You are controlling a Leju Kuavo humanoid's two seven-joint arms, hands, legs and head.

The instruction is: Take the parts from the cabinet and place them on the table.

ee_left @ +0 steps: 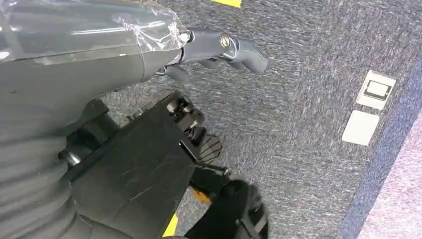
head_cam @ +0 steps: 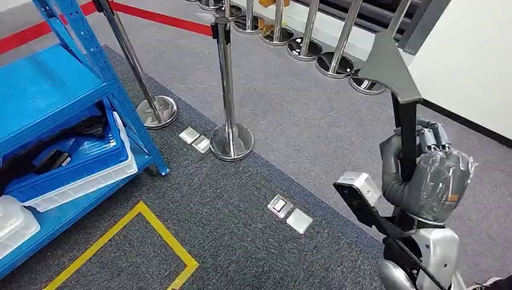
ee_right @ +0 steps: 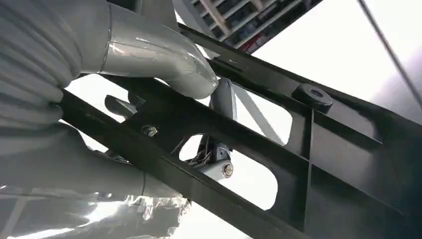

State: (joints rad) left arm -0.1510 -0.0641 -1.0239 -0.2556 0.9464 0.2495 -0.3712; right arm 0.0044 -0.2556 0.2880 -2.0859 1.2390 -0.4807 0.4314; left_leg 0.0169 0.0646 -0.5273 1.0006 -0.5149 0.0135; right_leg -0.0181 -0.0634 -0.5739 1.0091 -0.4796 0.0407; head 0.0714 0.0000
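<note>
Carpet [head_cam: 290, 115] in grey is seen from the head view, with a blue rack [head_cam: 54, 90] at the left. On the rack's lower shelf a blue bin [head_cam: 90, 158] is stacked on a white tray [head_cam: 96, 178], and dark parts [head_cam: 51, 158] are seen inside the bin. A clear box [head_cam: 15, 220] is set on the same shelf. Yellow tape [head_cam: 154, 232] is laid on the carpet in front of the rack. Chrome posts [head_cam: 228, 90] joined by a red belt [head_cam: 163, 18] are stood beyond it, and pale floor plates [head_cam: 290, 213] are set into the carpet.

At the right of the head view the right hand [head_cam: 425, 175] is raised, wrapped in clear film, and is closed around a black part [head_cam: 398, 72] with a flat angular head on a narrow stem. In the right wrist view the thumb [ee_right: 164, 59] is pressed over a bar of this black frame [ee_right: 278, 149], and darker fingers [ee_right: 219, 124] are seen behind the bar.

In the left wrist view the left hand [ee_left: 199, 50] is hung over the carpet, its fingers loosely curled with a black part seen in the hand; whether it is closed cannot be told.
</note>
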